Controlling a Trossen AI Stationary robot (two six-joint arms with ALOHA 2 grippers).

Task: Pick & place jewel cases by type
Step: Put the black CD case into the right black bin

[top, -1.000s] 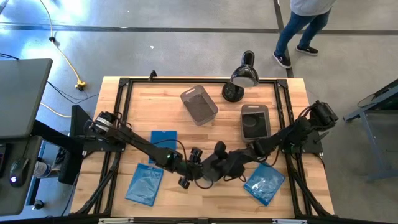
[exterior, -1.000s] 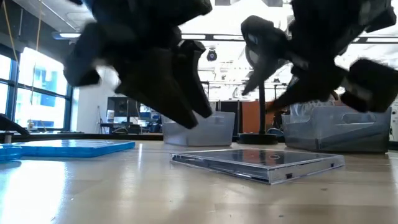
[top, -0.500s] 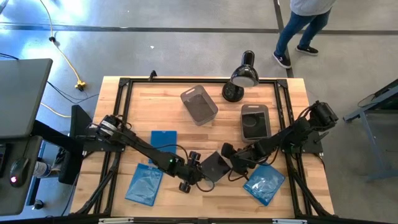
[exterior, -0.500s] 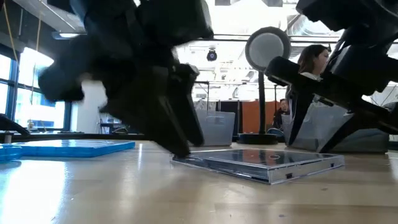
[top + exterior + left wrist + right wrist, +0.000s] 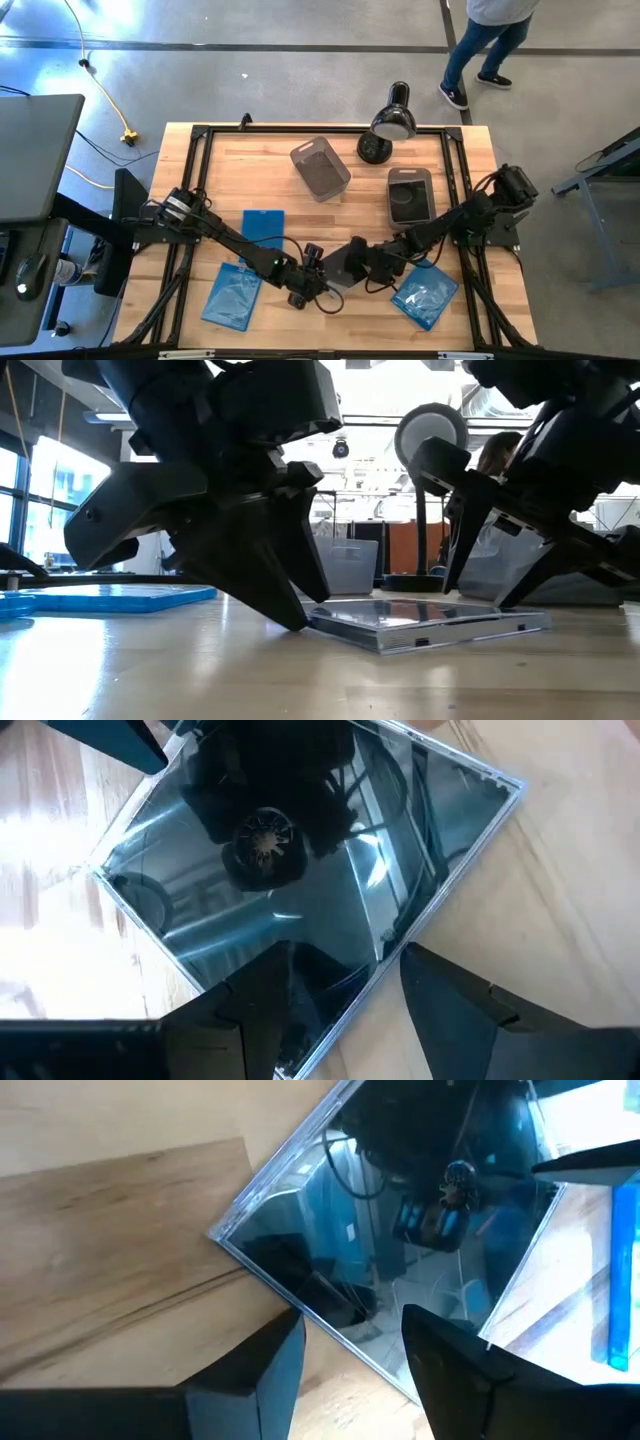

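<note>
A clear-grey jewel case [image 5: 345,262] with a dark mirror-like face lies flat on the wooden table [image 5: 230,160], near the front middle. My left gripper [image 5: 318,278] is open at the case's left end, and the case's edge [image 5: 350,1005] runs between its fingers. My right gripper [image 5: 368,262] is open at the right end, its fingers on either side of an edge [image 5: 335,1320]. Three blue jewel cases [image 5: 263,225], [image 5: 232,297], [image 5: 425,293] lie flat around them. My left gripper has its near fingertip [image 5: 296,622] down on the table against the case's left end [image 5: 320,618], slanting down from the table's left. The case lies flat. My right gripper stands over the case's right end [image 5: 520,622]; whether its fingers touch it I cannot tell.
Two smoky grey tubs [image 5: 320,168], [image 5: 410,195] stand at the back middle, the right one holding a dark case. A black lamp [image 5: 390,122] sits at the far edge. A black frame rail [image 5: 200,160] borders the table. A person [image 5: 485,45] stands beyond it.
Both grippers have come down to the table at the clear-grey case, the left from the left and the right from the right, and the right wrist has rolled. The case has slid and turned a little toward the table's right, staying flat.
</note>
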